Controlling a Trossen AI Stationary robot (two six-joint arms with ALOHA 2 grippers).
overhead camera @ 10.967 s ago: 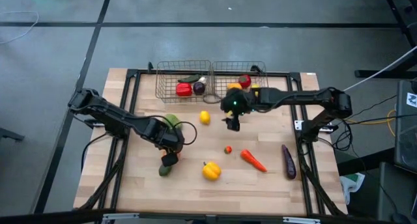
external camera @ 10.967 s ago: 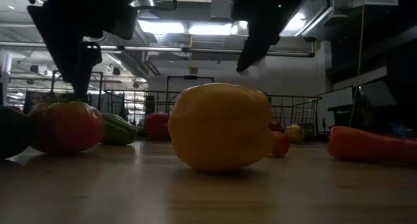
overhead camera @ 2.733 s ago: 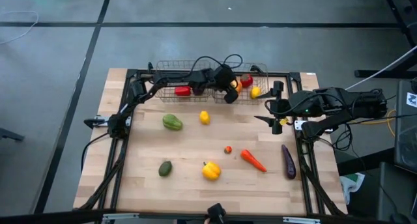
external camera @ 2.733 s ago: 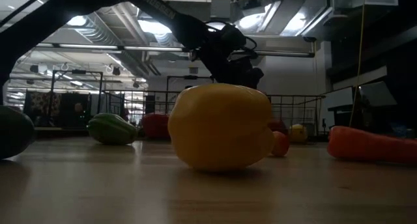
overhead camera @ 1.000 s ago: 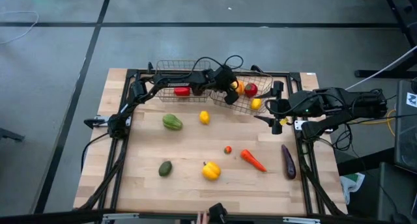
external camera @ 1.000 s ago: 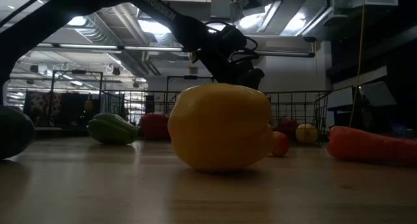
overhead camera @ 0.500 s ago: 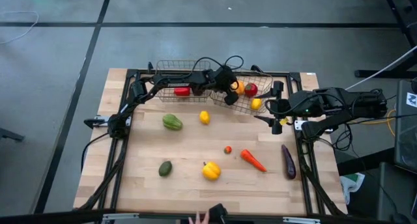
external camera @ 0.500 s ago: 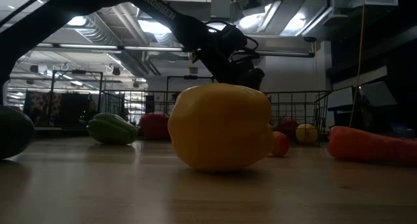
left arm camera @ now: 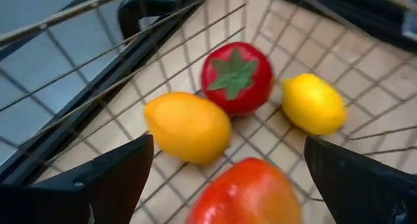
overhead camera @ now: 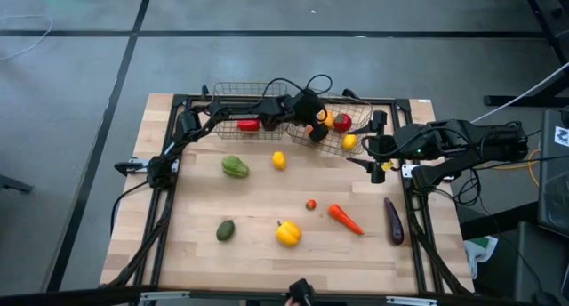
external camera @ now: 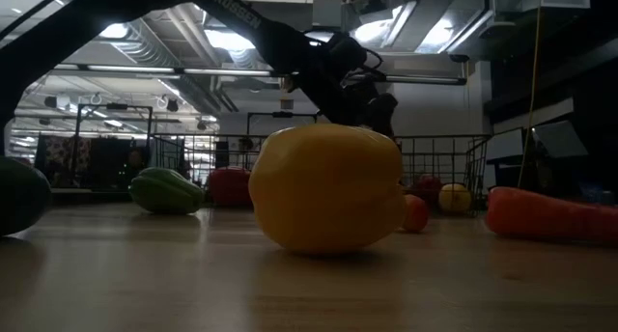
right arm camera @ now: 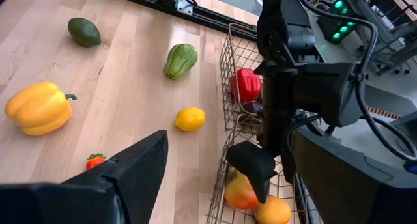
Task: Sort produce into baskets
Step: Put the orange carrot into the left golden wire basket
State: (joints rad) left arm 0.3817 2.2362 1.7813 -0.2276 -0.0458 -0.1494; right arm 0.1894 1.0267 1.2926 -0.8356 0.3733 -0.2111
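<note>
**Produce half sorted, left jaws spread over the right basket**

Produce sits directly below the left gripper (left arm camera: 215, 185), whose jaws stand wide and empty above an orange-red piece (left arm camera: 244, 191) lying in the right basket (overhead camera: 356, 139). Just beyond it rest a yellow lemon (left arm camera: 187, 127), a red tomato (left arm camera: 236, 77) and a second lemon (left arm camera: 313, 103), close together on the mesh floor. The neighbouring left basket (overhead camera: 233, 97) holds a red pepper (overhead camera: 250, 124).

Further out, the right gripper (overhead camera: 373, 153) waits at the worktop's right edge beside the baskets, jaws also wide with nothing between them.

Still loose on the worktop (overhead camera: 258, 199): a green ridged piece (overhead camera: 235, 167), a lemon (overhead camera: 279, 160), an avocado (overhead camera: 226, 229), a yellow pepper (overhead camera: 287, 233), a small tomato (overhead camera: 311, 204), a carrot (overhead camera: 345, 219) and an eggplant (overhead camera: 393, 220).

These look like light, rigid, glossy toys (probably prone to rolling or squirting out of a pinch). Round pieces are best taken across the widest middle; the carrot and eggplant across the short axis near mid-length; the lobed pepper across its flatter sides.
</note>
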